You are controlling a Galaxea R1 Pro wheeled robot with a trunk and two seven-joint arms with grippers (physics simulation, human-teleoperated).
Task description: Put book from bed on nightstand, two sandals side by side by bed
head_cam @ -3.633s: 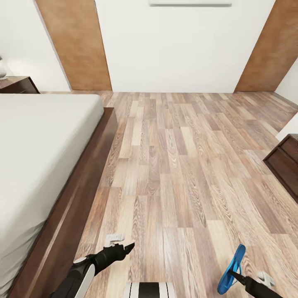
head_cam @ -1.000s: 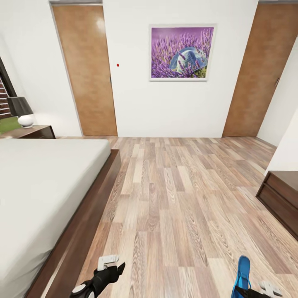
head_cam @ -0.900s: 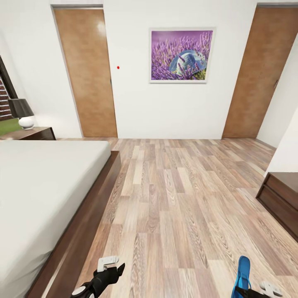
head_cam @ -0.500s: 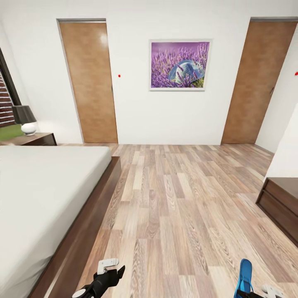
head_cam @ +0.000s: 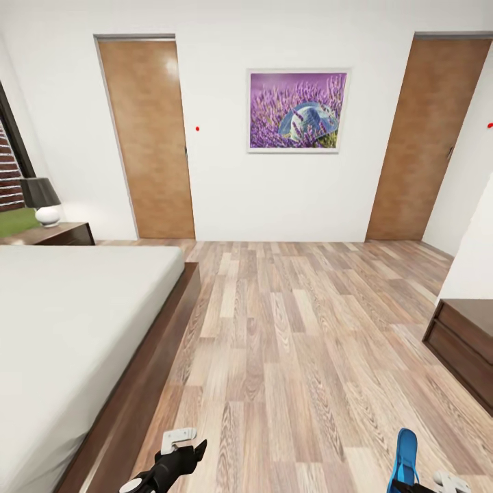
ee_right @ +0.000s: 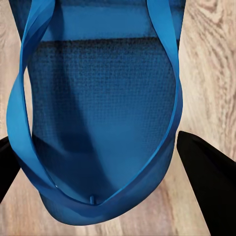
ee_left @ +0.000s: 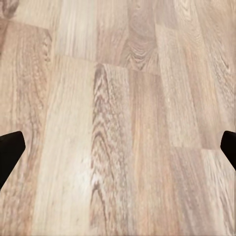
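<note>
Here, a blue sandal (head_cam: 405, 451) gripped by the right claw (ee_right: 118, 162) at lower right, left claw (ee_left: 118, 147) held open over floor (head_cam: 287, 329), bed (head_cam: 68, 322) at left.

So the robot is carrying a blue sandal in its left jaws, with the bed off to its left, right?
Not quite: the blue sandal is in the right gripper, as the right wrist view shows. The left gripper is open over bare floor. The bed is indeed on its left.
</note>
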